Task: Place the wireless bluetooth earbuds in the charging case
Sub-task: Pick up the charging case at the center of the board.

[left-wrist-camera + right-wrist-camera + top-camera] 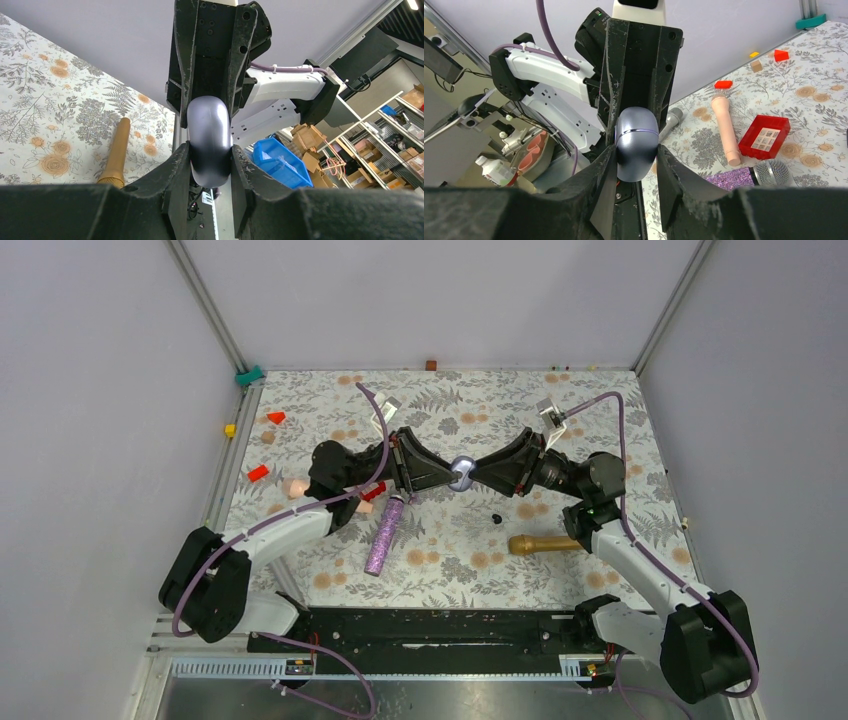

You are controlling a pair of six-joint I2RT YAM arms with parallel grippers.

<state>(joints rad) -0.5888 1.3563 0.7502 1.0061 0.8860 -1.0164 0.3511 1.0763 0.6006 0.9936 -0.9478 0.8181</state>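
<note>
The charging case (462, 472), a grey-lavender oval capsule with its lid seam closed, hangs above the middle of the table between both grippers. My left gripper (452, 476) is shut on one end of it; in the left wrist view the case (209, 145) sits pinched between the two fingers. My right gripper (474, 472) meets it from the other side, and in the right wrist view both its fingers press the case (637, 142). One tiny black earbud (495, 519) lies on the floral cloth just below and right of the case. No other earbud shows.
A gold microphone (543, 543) lies right of the earbud. A purple glitter microphone (384, 534) lies under the left arm. A pink microphone (724, 127) and a red box (765, 136) sit at the left. Small red blocks (276, 417) dot the far left.
</note>
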